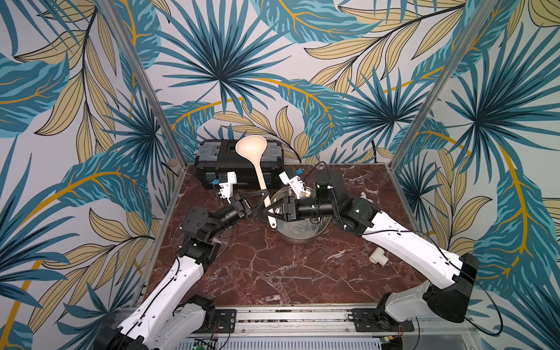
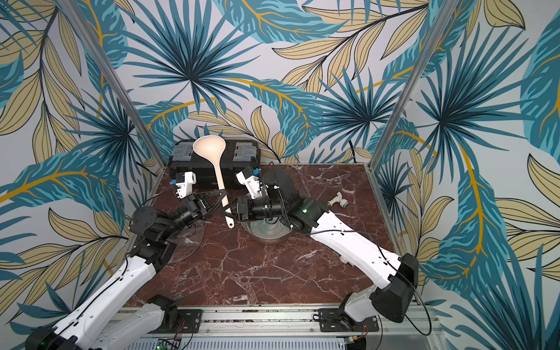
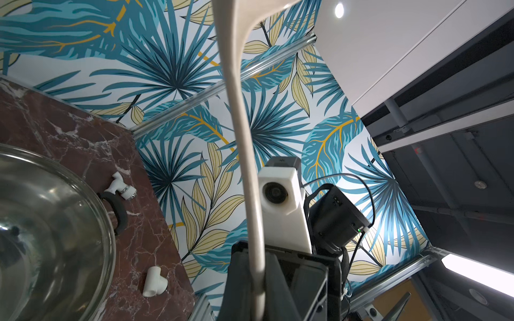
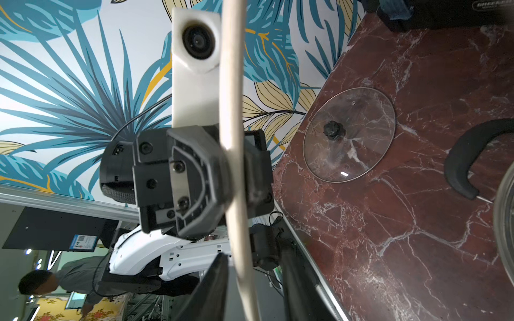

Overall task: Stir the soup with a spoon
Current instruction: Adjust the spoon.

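Note:
The spoon, a cream ladle, stands nearly upright with its bowl up and its handle end high over the table. No liquid shows as soup in the pot's bare shiny inside. My left gripper is shut on the lower handle, its fingers pressed on both sides. My right gripper faces it from the other side, lower on the handle. Its jaws stand open, with a gap on each side of the handle, at the right gripper.
A clear glass lid with a black knob lies flat on the marble left of the pot, under my left arm. A black tool case stands against the back wall. White pipe fittings lie right of the pot.

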### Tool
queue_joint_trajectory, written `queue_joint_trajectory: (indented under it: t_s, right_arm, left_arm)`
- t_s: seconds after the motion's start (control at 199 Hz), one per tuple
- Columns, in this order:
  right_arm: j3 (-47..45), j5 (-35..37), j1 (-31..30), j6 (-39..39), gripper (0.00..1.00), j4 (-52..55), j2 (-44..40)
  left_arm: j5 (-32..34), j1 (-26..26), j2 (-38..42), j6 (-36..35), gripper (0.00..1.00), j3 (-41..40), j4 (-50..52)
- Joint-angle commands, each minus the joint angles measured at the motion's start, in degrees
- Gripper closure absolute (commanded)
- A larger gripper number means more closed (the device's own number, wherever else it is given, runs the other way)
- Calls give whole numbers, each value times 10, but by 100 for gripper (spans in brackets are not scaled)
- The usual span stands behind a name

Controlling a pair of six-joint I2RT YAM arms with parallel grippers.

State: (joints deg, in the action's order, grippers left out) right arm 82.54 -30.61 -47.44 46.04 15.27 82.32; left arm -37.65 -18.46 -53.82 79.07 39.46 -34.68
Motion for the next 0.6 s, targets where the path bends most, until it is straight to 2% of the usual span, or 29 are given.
queue_joint_trajectory:
  t_s: [0.0, 0.055, 0.231, 0.442, 0.597]
  right_arm:
    - [-40, 48, -11, 27, 48, -94, -32]
    - [-56, 74, -19, 31, 44, -126, -42]
    - [-96, 115, -48, 58, 44, -250, -48]
    - [-73, 123, -58, 85, 45, -273, -9]
    - [-55, 120, -59, 89, 52, -275, 3]
  left_arm:
    - [75, -2, 5, 34, 100, -18, -72]
    - [115, -3, 11, 54, 100, -31, -88]
    - [222, -12, 49, 96, 100, -71, -82]
    - [258, -13, 92, 106, 100, -77, -49]
    - [258, -14, 99, 117, 100, -81, -53]
